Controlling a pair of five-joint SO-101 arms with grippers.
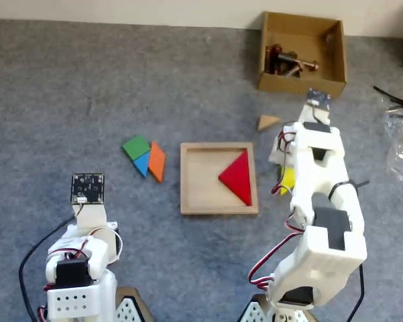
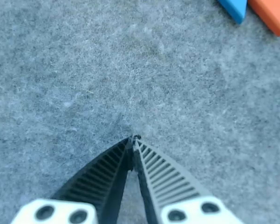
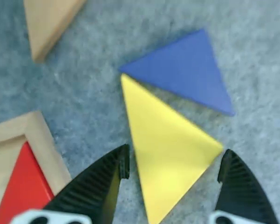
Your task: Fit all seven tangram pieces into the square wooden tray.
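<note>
A large triangle (image 1: pixel 238 176) lies in the right half of the tray (image 1: pixel 218 209); a square piece (image 1: pixel 136 147), small triangle (image 1: pixel 142 163) and parallelogram (image 1: pixel 157 161) cluster left of the tray, a nearer triangle (image 3: pixel 167 149) touches an outer triangle (image 3: pixel 186 77) right of it, and a lone triangle (image 1: pixel 267 122) and a box (image 1: pixel 298 84) lie beyond its far right corner.

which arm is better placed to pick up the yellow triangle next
Right. The right gripper hangs open over the yellow triangle, jaws astride it, beside the tray. The left gripper is shut over bare carpet on the tray's left side.
</note>
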